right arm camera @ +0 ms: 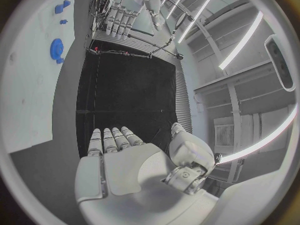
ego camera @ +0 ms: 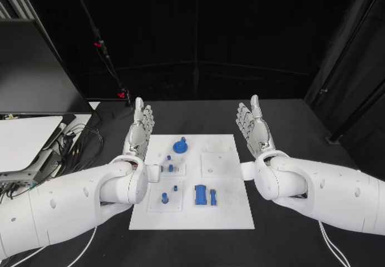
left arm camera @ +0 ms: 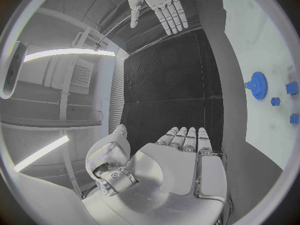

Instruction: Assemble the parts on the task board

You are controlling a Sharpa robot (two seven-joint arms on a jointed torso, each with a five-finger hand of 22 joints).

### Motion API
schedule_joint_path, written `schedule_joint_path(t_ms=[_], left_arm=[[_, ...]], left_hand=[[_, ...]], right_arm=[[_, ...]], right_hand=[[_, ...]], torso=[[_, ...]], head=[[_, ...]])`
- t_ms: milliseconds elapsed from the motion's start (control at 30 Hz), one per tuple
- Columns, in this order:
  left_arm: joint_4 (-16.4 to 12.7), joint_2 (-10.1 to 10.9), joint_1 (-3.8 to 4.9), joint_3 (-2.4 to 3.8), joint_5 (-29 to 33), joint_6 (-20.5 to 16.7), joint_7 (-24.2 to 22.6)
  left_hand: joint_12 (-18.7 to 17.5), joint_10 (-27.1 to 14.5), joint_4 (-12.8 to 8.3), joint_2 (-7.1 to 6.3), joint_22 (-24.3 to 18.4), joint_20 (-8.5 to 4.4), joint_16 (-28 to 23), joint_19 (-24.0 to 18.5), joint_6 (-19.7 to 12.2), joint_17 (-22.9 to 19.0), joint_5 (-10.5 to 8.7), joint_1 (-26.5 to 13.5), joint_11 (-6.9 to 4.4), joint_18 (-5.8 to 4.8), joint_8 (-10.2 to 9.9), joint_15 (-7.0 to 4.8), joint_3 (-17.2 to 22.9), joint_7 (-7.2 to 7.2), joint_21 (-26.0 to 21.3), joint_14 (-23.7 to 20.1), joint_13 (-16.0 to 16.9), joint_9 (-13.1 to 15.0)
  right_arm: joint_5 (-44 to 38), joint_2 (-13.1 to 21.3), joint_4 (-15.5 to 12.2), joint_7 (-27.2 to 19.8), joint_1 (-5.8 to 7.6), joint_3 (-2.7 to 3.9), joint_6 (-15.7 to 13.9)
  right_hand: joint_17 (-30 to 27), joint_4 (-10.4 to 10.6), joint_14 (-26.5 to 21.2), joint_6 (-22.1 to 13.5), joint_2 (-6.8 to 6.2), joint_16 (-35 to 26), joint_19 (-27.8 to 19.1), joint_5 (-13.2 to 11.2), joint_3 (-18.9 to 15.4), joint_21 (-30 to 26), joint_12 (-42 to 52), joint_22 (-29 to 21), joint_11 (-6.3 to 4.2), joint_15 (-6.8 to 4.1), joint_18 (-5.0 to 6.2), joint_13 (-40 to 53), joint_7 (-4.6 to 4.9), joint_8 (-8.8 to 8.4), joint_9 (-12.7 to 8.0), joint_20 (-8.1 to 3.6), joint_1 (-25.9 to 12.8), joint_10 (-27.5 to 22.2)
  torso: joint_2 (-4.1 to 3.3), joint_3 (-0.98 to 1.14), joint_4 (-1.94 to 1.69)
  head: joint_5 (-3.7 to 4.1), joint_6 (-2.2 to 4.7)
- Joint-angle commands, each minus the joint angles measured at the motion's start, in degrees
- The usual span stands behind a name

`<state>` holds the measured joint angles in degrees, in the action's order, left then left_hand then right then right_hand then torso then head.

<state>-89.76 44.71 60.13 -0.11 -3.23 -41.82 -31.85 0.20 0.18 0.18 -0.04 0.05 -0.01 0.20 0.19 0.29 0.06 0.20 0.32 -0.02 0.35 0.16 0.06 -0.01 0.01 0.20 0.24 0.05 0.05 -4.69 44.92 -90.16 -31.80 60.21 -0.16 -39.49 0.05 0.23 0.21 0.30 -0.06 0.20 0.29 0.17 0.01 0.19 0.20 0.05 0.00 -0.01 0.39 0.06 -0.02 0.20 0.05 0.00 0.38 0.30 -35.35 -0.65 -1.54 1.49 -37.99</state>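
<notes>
Head view gives you the whole layout: the white task board (ego camera: 192, 181) lies in the middle of the black worktop (ego camera: 289, 119), with the left hand (ego camera: 138, 133) standing just off its left edge and the right hand (ego camera: 255, 129) just off its right edge. Both hands are held flat and edge-up, fingers straight and side by side, pointing toward the top of the frame, and neither holds anything. On the board you can see a blue gear (ego camera: 181, 147) near its upper left, a few small blue pegs (ego camera: 169, 166) below that, and a blue block (ego camera: 201, 193) with a thin blue piece (ego camera: 213, 197) beside it toward the lower middle. No part touches either hand.

Left wrist view adds the palm side of the left hand (left arm camera: 181, 160), bare and empty, with the gear (left arm camera: 257, 85) at the right of the frame and the right hand (left arm camera: 157, 2) at the top.

Right wrist view shows you the right palm (right arm camera: 125, 165) equally empty, the gear (right arm camera: 57, 49) at upper left, and the left hand (right arm camera: 128, 7) at the top.
</notes>
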Motion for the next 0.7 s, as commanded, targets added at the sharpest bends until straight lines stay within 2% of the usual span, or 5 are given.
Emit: schedule_joint_path(t_ms=[33,100,200,700], left_arm=[[-0.2,0.0,0.03,0.11,3.2,-2.3,2.1],[-0.2,0.0,0.03,0.11,3.2,-2.3,2.1],[-0.2,0.0,0.03,0.11,3.2,-2.3,2.1],[-0.2,0.0,0.03,0.11,3.2,-2.3,2.1]], left_hand=[[-0.2,-0.2,-0.2,0.04,-0.1,0.01,-0.2,-0.2,-0.3,-0.1,-0.20,-0.3,0.02,-0.35,-0.2,-0.06,0.0,-0.01,-0.2,-0.2,-0.1,-0.1],[-0.2,-0.2,-0.2,0.04,-0.1,0.01,-0.2,-0.2,-0.3,-0.1,-0.20,-0.3,0.02,-0.35,-0.2,-0.06,0.0,-0.01,-0.2,-0.2,-0.1,-0.1],[-0.2,-0.2,-0.2,0.04,-0.1,0.01,-0.2,-0.2,-0.3,-0.1,-0.20,-0.3,0.02,-0.35,-0.2,-0.06,0.0,-0.01,-0.2,-0.2,-0.1,-0.1],[-0.2,-0.2,-0.2,0.04,-0.1,0.01,-0.2,-0.2,-0.3,-0.1,-0.20,-0.3,0.02,-0.35,-0.2,-0.06,0.0,-0.01,-0.2,-0.2,-0.1,-0.1]], right_arm=[[4.7,-0.2,0.2,2.0,-0.05,0.16,-4.6],[4.7,-0.2,0.2,2.0,-0.05,0.16,-4.6],[4.7,-0.2,0.2,2.0,-0.05,0.16,-4.6],[4.7,-0.2,0.2,2.0,-0.05,0.16,-4.6]], right_hand=[[0.0,-0.2,-0.2,-0.3,0.06,-0.2,-0.3,-0.2,0.0,-0.2,-0.2,-0.1,0.00,0.01,-0.39,-0.1,0.02,-0.20,-0.1,0.00,-0.4,-0.3],[0.0,-0.2,-0.2,-0.3,0.06,-0.2,-0.3,-0.2,0.0,-0.2,-0.2,-0.1,0.00,0.01,-0.39,-0.1,0.02,-0.20,-0.1,0.00,-0.4,-0.3],[0.0,-0.2,-0.2,-0.3,0.06,-0.2,-0.3,-0.2,0.0,-0.2,-0.2,-0.1,0.00,0.01,-0.39,-0.1,0.02,-0.20,-0.1,0.00,-0.4,-0.3],[0.0,-0.2,-0.2,-0.3,0.06,-0.2,-0.3,-0.2,0.0,-0.2,-0.2,-0.1,0.00,0.01,-0.39,-0.1,0.02,-0.20,-0.1,0.00,-0.4,-0.3]], torso=[[3.12,0.49,1.16],[3.66,0.57,1.36],[4.14,0.65,1.53],[4.17,0.65,1.54]], head=[[-0.97,2.31],[-1.24,2.98],[-1.48,3.57],[-1.49,3.61]])
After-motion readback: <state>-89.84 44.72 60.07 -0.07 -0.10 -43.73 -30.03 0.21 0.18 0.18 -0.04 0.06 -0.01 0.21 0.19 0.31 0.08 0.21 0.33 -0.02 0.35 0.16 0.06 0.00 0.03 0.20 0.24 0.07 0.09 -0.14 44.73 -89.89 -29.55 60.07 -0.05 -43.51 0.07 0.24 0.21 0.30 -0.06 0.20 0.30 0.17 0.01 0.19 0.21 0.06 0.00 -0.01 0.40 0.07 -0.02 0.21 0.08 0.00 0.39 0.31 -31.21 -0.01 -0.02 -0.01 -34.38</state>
